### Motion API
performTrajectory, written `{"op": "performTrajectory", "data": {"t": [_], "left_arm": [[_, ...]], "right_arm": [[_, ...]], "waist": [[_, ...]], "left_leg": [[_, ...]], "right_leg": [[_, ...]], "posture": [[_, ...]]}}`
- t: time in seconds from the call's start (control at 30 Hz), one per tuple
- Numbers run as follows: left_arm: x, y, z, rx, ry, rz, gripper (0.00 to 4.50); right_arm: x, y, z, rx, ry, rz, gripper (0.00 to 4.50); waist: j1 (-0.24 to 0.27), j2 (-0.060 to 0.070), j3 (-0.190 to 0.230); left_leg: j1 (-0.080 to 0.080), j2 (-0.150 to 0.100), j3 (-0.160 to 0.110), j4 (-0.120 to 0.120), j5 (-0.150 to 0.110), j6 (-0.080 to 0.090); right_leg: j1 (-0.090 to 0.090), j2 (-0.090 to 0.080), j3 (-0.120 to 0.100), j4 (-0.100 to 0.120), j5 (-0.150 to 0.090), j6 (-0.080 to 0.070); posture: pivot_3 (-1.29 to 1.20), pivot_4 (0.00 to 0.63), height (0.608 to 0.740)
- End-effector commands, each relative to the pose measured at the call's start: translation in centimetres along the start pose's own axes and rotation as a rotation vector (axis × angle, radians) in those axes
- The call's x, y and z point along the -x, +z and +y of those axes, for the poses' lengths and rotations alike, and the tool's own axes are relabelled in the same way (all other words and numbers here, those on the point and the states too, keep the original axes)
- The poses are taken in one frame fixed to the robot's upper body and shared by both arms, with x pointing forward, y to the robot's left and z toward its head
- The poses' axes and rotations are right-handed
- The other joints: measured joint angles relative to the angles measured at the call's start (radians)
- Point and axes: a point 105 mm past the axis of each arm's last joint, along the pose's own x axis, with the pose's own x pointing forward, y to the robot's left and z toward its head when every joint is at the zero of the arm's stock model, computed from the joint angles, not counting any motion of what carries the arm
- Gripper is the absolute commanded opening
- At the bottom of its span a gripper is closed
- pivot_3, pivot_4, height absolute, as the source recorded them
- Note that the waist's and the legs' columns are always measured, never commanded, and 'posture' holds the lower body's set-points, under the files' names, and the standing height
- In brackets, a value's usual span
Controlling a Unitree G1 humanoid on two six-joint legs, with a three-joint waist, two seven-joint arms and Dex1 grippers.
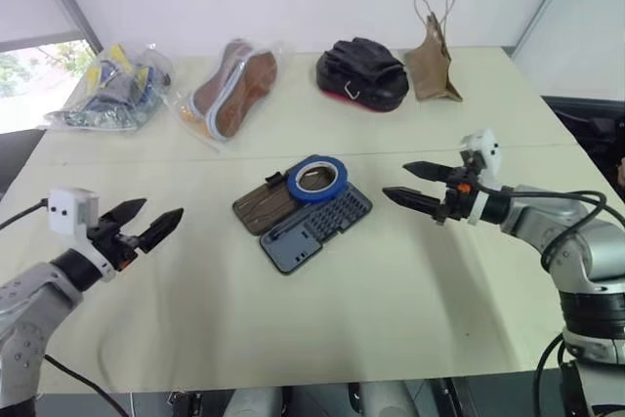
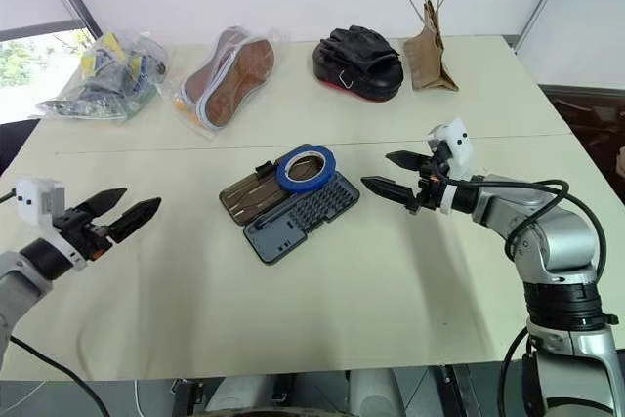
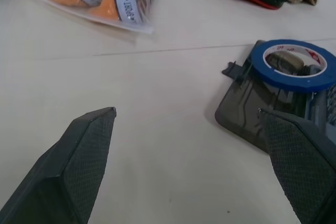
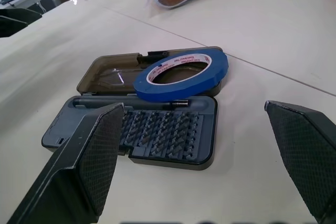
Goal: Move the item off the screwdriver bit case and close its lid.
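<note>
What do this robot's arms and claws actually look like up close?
The left arm and right arm are silver-grey metal, trailed by black cables. The left gripper and right gripper each have two black pointed fingers with cross-hatched pads, orange trim at the base, and a white box on the wrist.

The tabletop (image 1: 391, 319) has a matt cream covering, smooth with a few soft creases; whether it is cloth or vinyl I cannot tell. The screwdriver bit case (image 4: 157, 140) has a base of matt grey-blue plastic, while its lid (image 4: 105, 74) is smoky see-through plastic with a slight gloss. The tape roll (image 4: 215, 72) is glossy blue film on a white core with red print. The pads (image 4: 97, 150) of the right pincer (image 4: 195, 104) and of the left pincer (image 3: 187, 111) are matt black with a fine diamond grain. The shoe bag (image 1: 229, 85) is clear, shiny, crinkled plastic. The paper bag (image 1: 430, 61) is brown, creased and dull.
</note>
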Motion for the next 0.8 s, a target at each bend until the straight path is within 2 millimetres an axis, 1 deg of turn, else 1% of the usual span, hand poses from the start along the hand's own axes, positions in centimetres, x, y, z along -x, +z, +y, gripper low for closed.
{"op": "performTrajectory", "data": {"t": [0.03,0.2,0.8], "left_arm": [[0.2,1.0,0.1,-0.049,0.003,-0.031,4.5],[-0.3,0.8,-0.2,-0.037,-0.009,-0.041,4.5],[-0.3,0.3,0.0,-0.036,-0.022,-0.024,4.5]], "right_arm": [[0.4,0.7,0.0,0.038,-0.012,-0.021,4.46],[0.4,0.2,0.1,0.043,-0.018,-0.016,4.46],[0.0,-0.3,-0.4,0.075,-0.039,-0.003,4.46]], "waist": [[0.0,0.0,0.0],[0.001,0.0,0.0],[-0.001,0.0,0.0]], "left_leg": [[0.0,0.0,0.0,0.0,0.0,0.0],[0.0,0.0,0.0,0.0,0.0,0.0],[0.0,0.0,0.0,0.0,0.0,0.0]], "right_leg": [[0.0,0.0,0.0,0.0,0.0,0.0],[0.0,0.0,0.0,0.0,0.0,0.0],[0.0,0.0,0.0,0.001,0.0,0.0]], "posture": [[0.0,0.15,0.74],[0.0,0.15,0.74],[0.0,0.15,0.74]]}}
